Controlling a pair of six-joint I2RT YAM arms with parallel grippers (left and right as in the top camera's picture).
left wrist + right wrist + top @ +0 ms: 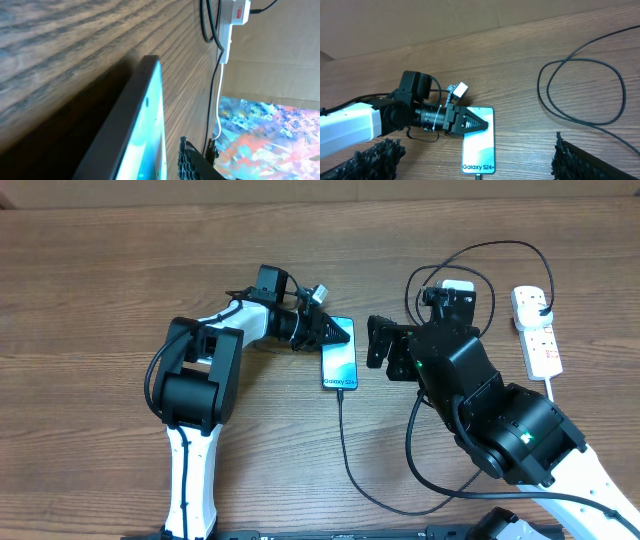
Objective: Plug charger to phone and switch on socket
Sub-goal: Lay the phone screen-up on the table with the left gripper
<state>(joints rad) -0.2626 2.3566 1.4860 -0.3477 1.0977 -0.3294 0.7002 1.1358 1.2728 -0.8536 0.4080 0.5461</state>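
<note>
The phone (340, 366) lies flat mid-table, screen lit, "Galaxy S24" text at its near end; it also shows in the right wrist view (479, 150) and edge-on in the left wrist view (145, 125). My left gripper (347, 331) is part open at the phone's far end (487, 121); one finger (192, 162) shows beside the screen. The charger's small connector (340, 392) sits in the phone's near end (479, 177). Its black cable (346, 452) runs toward me, then loops back to a plug (545, 308) in the white socket (538, 335). My right gripper (386, 346) is open and empty, just right of the phone.
The black cable makes loose loops on the wood behind my right arm (580, 90) and near the table's front (420, 505). The socket's thick white cord (220, 90) runs toward the front, behind my right arm. A cardboard wall (470, 20) stands along the far edge.
</note>
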